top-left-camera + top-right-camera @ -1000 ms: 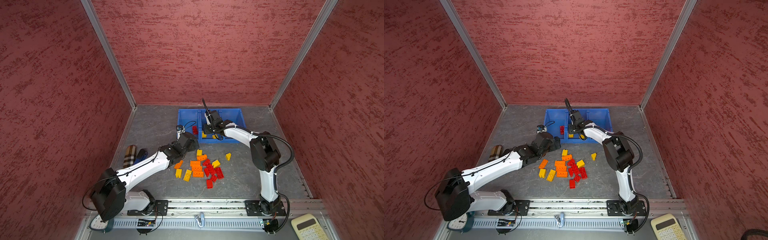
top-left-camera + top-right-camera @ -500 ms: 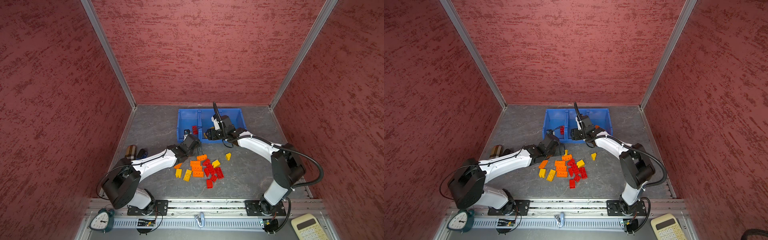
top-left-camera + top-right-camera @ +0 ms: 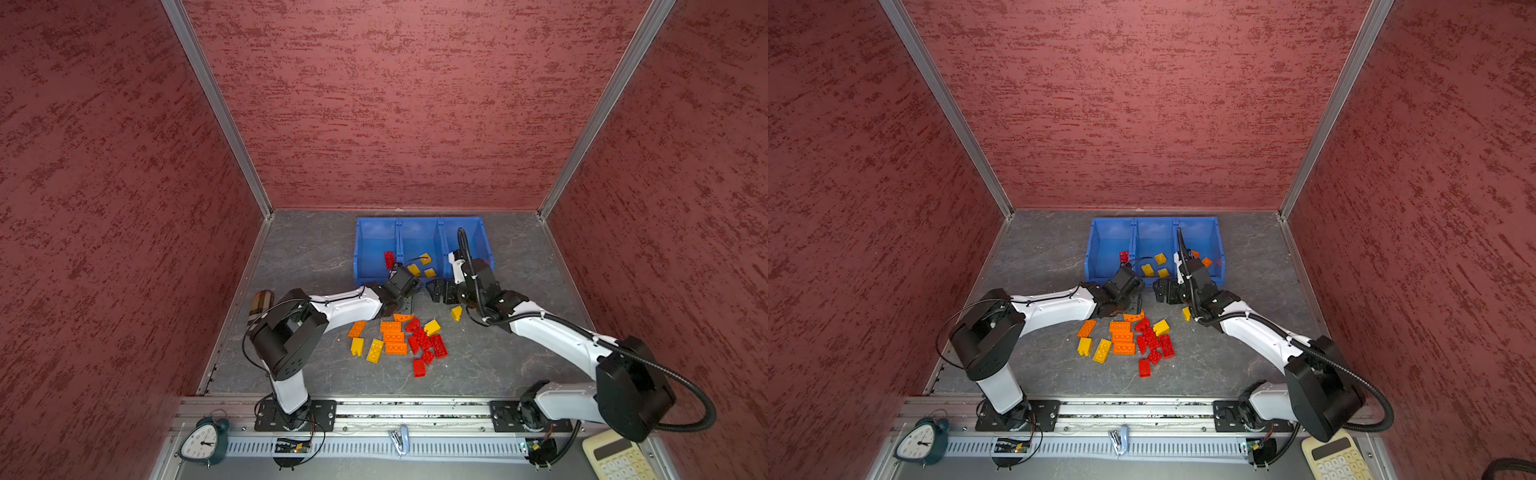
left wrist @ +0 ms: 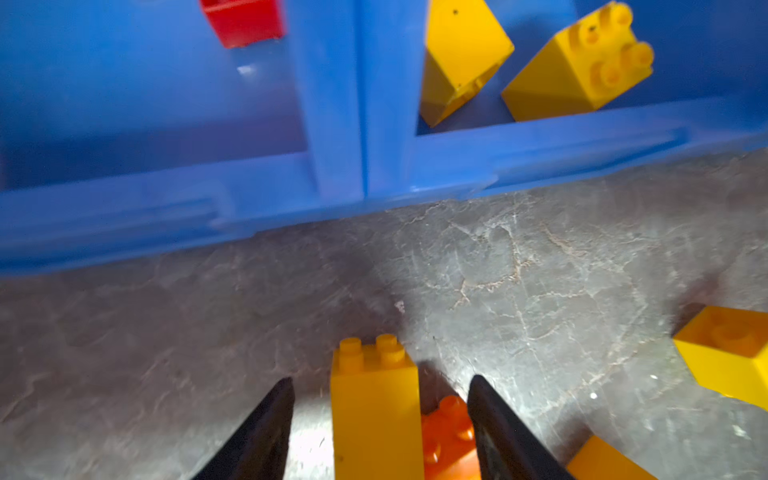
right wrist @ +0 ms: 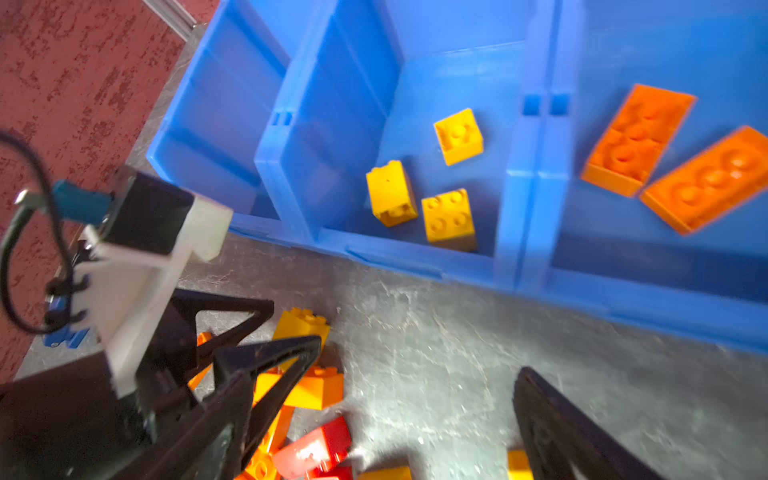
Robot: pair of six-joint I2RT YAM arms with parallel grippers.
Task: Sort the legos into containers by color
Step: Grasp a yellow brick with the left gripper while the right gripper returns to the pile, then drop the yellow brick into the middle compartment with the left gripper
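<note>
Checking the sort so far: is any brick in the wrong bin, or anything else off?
Nothing stands out. The left bin holds one red brick, the middle bin three yellow bricks, the right bin two orange bricks. One yellow brick lies on its side, harmlessly.

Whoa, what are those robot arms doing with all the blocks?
They are sorting bricks by color into the blue bins. One red brick lies in one bin, three yellow bricks in the middle bin, two orange bricks in the third. The left hand has its fingers either side of a loose yellow brick on the table, not yet squeezing. The right hand is open and empty. A mixed pile is left to sort.
</note>
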